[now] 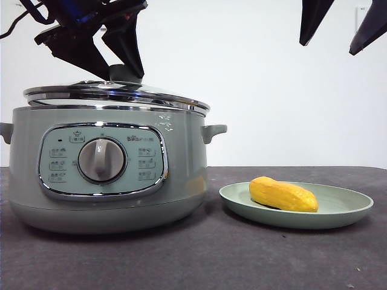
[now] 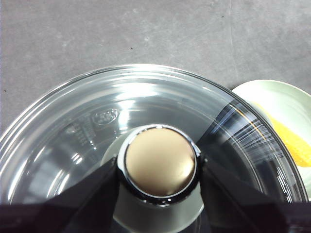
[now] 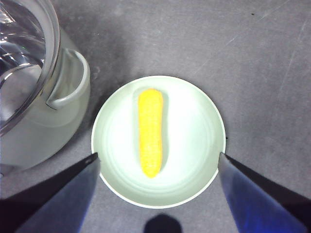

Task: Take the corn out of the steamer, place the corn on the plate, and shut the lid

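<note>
Yellow-orange stubby corn cob (image 3: 150, 132) lies lengthwise at middle of shallow round pale green plate (image 3: 201, 121), on dark grey bench (image 1: 242, 254) just beside large round sage-green steamer pot (image 1: 181, 181). Round glass lid with chrome rim (image 1: 115, 93) is held tilted just over pot. Left claw (image 2: 160, 167) over lid, black jaws pressed on either side of pale knob (image 2: 160, 162), pinching it. Right claw (image 3: 158, 162) hangs above plate, jaws spread wide, clear of corn.

Front camera low, level, close; both wrists look down, apparently sharing plate (image 3: 204, 97).
</note>
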Tool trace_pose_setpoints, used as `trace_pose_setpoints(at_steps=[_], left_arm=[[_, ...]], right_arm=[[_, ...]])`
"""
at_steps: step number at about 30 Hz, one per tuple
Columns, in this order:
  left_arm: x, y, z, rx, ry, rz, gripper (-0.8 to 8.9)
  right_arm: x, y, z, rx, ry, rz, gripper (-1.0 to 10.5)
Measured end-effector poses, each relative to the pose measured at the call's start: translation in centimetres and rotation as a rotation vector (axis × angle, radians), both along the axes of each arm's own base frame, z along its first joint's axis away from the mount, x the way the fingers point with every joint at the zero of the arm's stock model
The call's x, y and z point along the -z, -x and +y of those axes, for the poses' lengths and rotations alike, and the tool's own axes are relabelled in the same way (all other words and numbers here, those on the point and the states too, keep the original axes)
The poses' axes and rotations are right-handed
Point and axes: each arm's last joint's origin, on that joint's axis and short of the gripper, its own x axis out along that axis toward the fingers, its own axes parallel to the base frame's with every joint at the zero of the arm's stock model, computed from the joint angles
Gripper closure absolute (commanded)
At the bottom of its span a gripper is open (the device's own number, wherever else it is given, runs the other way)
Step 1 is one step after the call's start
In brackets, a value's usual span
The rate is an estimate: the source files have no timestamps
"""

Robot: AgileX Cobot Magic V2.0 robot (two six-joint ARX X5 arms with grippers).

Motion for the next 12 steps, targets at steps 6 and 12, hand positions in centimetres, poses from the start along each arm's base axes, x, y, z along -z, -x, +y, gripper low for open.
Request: trace_pose_setpoints(at_steps=[6,12], left_arm=[[0.0,0.0,0.0,-0.001,-0.001,0.0,8.23],[-0.16,0.14,0.09,-0.002,0.0,-0.004,8.23]], right_arm=[[0.0,0.0,0.0,0.0,0.0,0.0,5.4],[0.0,0.0,0.0,0.0,0.0,0.0,5.4]])
